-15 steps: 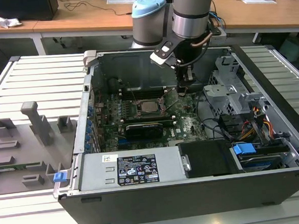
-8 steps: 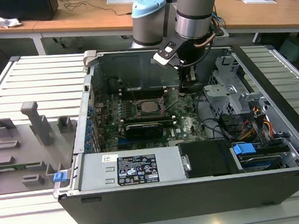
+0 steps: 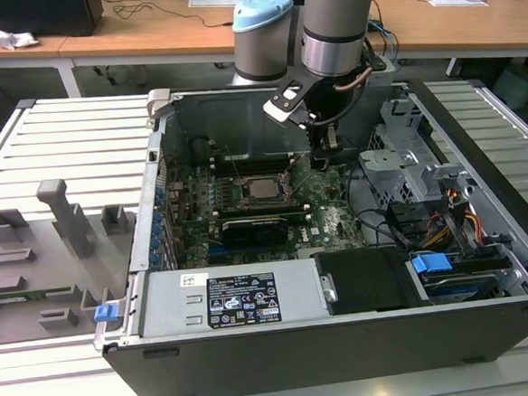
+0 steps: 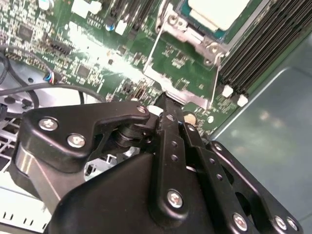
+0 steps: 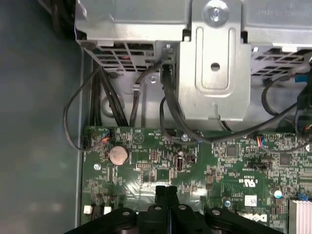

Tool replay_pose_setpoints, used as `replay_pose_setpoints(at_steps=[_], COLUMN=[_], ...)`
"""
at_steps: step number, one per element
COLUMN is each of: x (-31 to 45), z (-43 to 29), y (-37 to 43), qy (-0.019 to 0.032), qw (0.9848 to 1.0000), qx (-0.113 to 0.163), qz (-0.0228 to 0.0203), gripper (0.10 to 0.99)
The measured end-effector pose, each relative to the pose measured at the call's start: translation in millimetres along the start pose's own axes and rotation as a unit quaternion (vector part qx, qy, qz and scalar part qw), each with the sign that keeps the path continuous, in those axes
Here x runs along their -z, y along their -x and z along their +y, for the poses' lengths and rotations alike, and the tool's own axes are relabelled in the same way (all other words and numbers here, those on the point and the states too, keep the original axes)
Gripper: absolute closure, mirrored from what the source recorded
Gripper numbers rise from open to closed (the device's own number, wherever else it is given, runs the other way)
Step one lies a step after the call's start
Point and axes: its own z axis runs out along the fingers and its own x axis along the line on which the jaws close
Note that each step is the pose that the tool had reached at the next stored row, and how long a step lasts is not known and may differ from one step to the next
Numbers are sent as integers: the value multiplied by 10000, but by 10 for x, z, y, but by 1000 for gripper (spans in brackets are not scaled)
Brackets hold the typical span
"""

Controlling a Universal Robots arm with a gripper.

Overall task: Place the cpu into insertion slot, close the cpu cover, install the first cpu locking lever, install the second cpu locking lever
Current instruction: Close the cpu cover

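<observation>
— What do we meet first, nearest us in the exterior view?
— The grey power supply (image 3: 230, 300) along the front wall of the open computer case (image 3: 347, 351). Past it we see the long black card (image 3: 252, 226) on the green circuit board (image 3: 329, 216).
— And the cpu?
— We find the cpu (image 3: 265, 189) just beyond the card. It lies flat in the insertion slot (image 3: 243, 192) with its dull metal top uncovered.
— So the cover is not down?
— No. In the second wrist view the cpu cover (image 4: 178, 91) stands open between the slot and the claw, and we see green board through its square window.
— The claw itself?
— The gripper (image 3: 326, 153) hangs to the exterior view's right of the slot. In the first wrist view its fingers (image 5: 161, 195) are pressed together with nothing between them. In the second wrist view the tips sit right at the cover's outer edge, and we cannot tell whether they touch.
— Farthest back?
— Wooden desks (image 3: 144, 34).
</observation>
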Motion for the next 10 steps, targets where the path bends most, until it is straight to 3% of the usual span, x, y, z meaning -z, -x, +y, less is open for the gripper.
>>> replay_pose_setpoints(at_steps=[4, 10], x=[2, 4], z=[-69, -107], y=[-2, -3], qy=[0, 0], qw=[10000, 10000], qx=[0, 0], qz=[0, 0], gripper=[980, 980])
